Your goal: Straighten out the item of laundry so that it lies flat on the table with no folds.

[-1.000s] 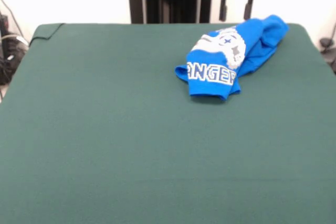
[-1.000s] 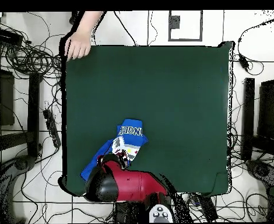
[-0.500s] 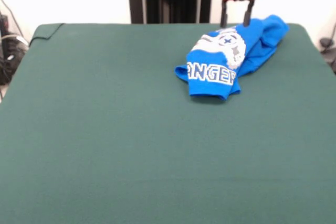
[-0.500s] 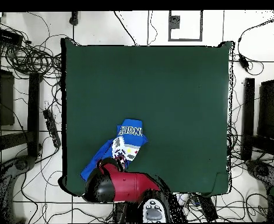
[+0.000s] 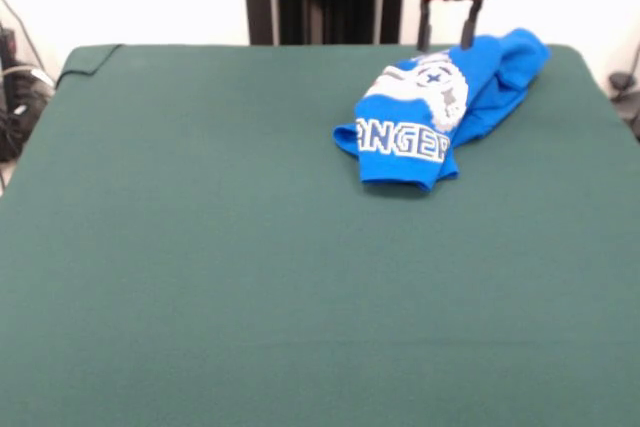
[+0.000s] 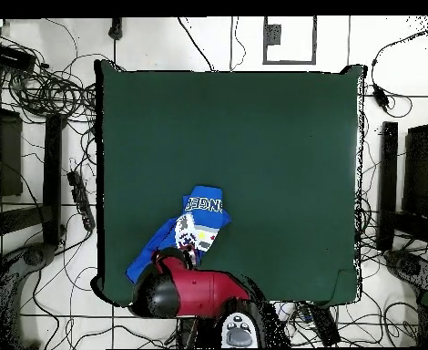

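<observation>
Entry: shirt point(image 5: 440, 112) lies bunched at the table's point(image 5: 250, 267) far right corner in the front view, lettered panel folded toward the camera, emblem above it, a blue lobe trailing out to the corner. Overhead shows the same heap close to the table's edge on my base side, one end reaching almost to the rim. Well short of flat; most of the felt around it is bare.

Change: a second ago my jaws point(image 5: 448, 35) hung higher, only the red housing and finger stubs in frame. Since then I have come down; half a second ago and now the position is nearly identical, so the descent has about ended. The hand seen at the table's corner a second ago is gone.

Jaws: two dark fingers point(image 5: 426, 25) stand apart, nothing between them. Tips line up with the shirt's far edge in the front view; whether they touch cloth I cannot tell, as the front view shows no clear gap or contact and my arm covers them from above.

Meaning: I judge myself poised for a first pinch on the rear fold. No straightening yet done.
</observation>
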Controlling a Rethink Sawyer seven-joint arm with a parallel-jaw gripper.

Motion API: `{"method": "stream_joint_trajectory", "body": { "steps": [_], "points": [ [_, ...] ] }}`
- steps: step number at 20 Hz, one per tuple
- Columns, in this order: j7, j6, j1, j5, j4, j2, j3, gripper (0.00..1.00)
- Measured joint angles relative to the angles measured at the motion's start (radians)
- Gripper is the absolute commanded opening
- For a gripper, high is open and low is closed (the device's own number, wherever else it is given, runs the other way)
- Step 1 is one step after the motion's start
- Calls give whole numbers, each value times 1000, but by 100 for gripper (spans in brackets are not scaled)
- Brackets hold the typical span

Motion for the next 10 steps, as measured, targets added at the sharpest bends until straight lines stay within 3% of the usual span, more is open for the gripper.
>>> {"method": "stream_joint_trajectory", "body": {
  "steps": [10],
  "points": [
    [0,0,2,0,0,-9,-21,100]
  ]
}}
